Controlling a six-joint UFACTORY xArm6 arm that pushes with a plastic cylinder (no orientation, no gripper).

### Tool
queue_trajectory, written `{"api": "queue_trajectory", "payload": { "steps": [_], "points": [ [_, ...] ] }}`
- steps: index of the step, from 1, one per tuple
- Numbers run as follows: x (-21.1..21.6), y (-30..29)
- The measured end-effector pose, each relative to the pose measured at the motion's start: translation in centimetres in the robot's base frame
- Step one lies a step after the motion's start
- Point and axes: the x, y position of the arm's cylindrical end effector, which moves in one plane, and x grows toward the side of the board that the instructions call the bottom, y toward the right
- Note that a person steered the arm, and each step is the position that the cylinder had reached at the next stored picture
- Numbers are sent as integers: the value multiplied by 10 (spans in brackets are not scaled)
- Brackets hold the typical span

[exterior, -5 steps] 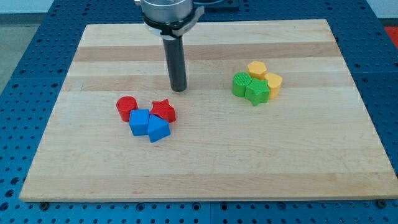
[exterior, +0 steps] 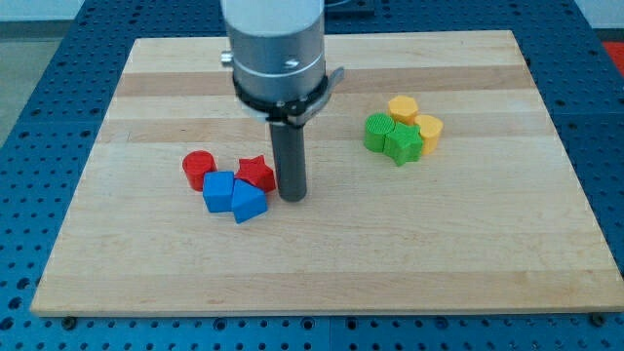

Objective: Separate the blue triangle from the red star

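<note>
The blue triangle (exterior: 248, 203) lies on the wooden board (exterior: 322, 244) left of centre, touching the red star (exterior: 256, 173) just above it. My tip (exterior: 292, 198) stands on the board right next to the star's right side and just right of the blue triangle. A blue cube (exterior: 219, 190) touches the triangle's left side, and a red cylinder (exterior: 198, 169) sits beside the cube at the cluster's left end.
A second cluster lies at the view's right: two green blocks (exterior: 392, 137) with two yellow blocks (exterior: 403, 107) (exterior: 429, 129) behind and beside them. The board's edges border a blue perforated table (exterior: 39, 78).
My tip has moved toward the view's bottom and slightly right, from above the star to beside its right edge. The blocks have not visibly moved.
</note>
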Motion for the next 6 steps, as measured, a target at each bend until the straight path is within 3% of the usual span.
{"api": "queue_trajectory", "payload": {
  "steps": [3,6],
  "points": [
    [20,-42],
    [23,-42]
  ]
}}
